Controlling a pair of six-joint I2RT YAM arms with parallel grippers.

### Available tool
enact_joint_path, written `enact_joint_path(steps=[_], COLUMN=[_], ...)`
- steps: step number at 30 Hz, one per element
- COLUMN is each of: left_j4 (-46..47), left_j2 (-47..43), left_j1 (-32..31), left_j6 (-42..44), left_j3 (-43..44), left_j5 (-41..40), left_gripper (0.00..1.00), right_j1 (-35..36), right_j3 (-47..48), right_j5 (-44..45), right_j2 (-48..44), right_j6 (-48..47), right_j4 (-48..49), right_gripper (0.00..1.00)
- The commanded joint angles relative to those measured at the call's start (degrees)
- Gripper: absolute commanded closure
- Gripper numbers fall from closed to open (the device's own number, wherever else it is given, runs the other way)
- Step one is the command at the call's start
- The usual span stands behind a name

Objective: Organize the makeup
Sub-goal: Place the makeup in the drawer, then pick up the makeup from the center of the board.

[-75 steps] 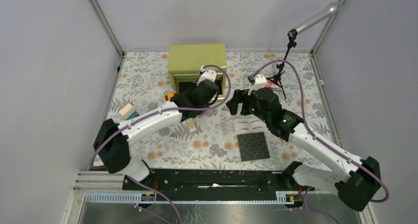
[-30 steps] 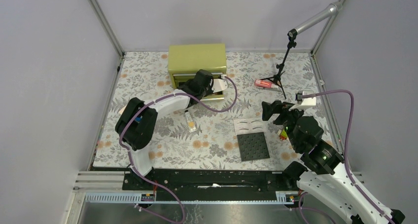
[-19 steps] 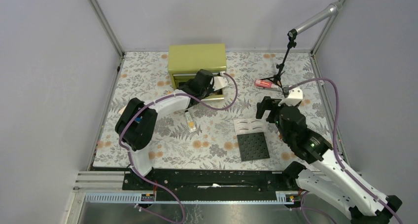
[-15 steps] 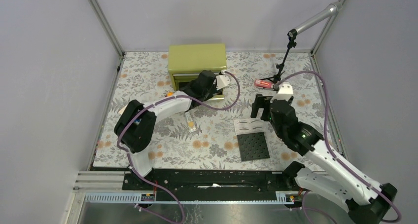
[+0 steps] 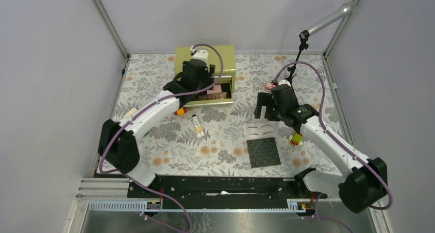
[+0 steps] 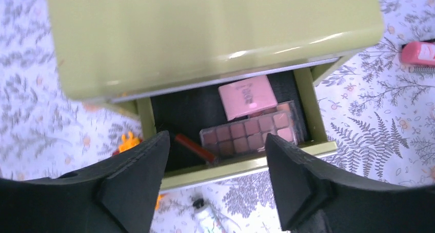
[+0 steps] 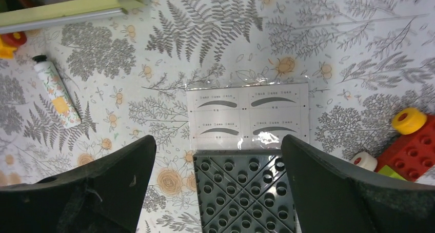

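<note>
Left jaws and right jaws stood released, empty; flat eyebrow stencil sheet (image 7: 250, 116) below the right might slip a pinch against counter (image 7: 349, 48).

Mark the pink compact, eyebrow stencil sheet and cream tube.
pink compact (image 6: 248, 95): left wrist view, centre of its lid.
eyebrow stencil sheet (image 7: 249, 116): right wrist view, middle of the sheet.
cream tube (image 7: 57, 95): right wrist view, mid-body.

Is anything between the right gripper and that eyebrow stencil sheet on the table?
Nothing visible does. The right gripper hangs open directly over the eyebrow stencil sheet, which lies flat and uncovered. The dark studded plate borders one edge of it but covers none of the stencils.
</note>
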Motion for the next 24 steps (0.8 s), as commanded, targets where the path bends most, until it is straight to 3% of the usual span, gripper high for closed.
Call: enact_joint_path(steps=[1,4,13,17,21,24], left_j4=[-3.02,-2.31,9.18,5.38,0.04,-0.25], left_j2=[-7.66,-11.98,-20.31,-21.22,-21.75,-19.21], left_j1=[1.72,1.78,0.77,-3.35,-3.38,-3.13], left_j6=[-13.38,-16.34,-24.14,-28.08,-36.14,-38.68], left_j3=[-5.12,-9.62,-23.79,-27.22,-32.15,-34.6], left_j5=[3.95,5.33,22.34,13.08,2.53,-0.81], left_gripper=[0.2,0.02,0.01,0.01,0.01,0.05], right_j1=[-6.08,-7.38,-18.34,-19.38,-19.43,-19.45], right_j3=[0.3,0.29,-8.24,-9.95,-10.4,-10.55], right_j5=[-13.38,-10.88,-13.23,-17.82,-18.22,-18.76], right_j2=[4.63,7.24,5.83,3.98,2.56,2.25], right_j6=[3.26,2.41,3.47,0.67,0.31,0.06], right_j4=[-0.9,-0.6,6.35,8.57,9.34,9.38], right_gripper=[0.0,0.0,0.0,0.0,0.0,0.0])
